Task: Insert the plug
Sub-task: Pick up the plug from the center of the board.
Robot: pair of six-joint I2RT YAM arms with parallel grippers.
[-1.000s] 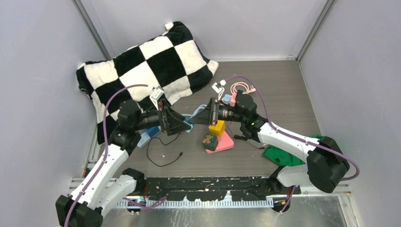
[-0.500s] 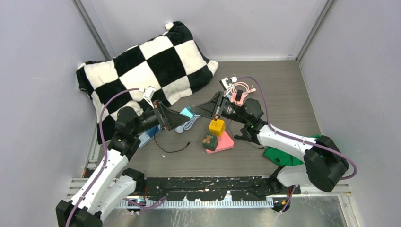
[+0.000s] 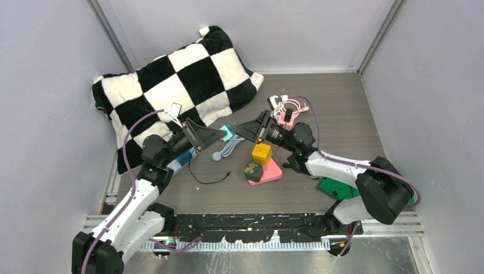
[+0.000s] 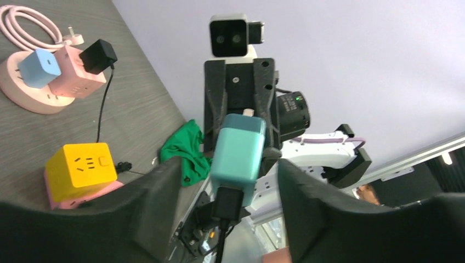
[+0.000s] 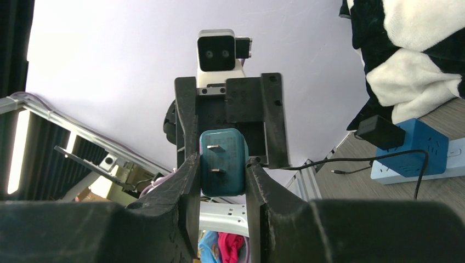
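Both pincers moved back from yellow cube socket [image 3: 261, 153] since a second ago. Right pincer [image 5: 221, 160] clenched on flat sides of teal rounded plastic charger plug [image 5: 222, 178], held in air above tabletop. Left pincer [image 4: 227, 164] closing, fingers not yet touching plug. Two metal prongs free; black cable [image 4: 225, 205] at other end. Probably light, rigid, smooth shell slippery; grip flat sides; cable may drag.

top: overhead, far | wrists: close, facing each other (both show plug [image 4: 237, 156])
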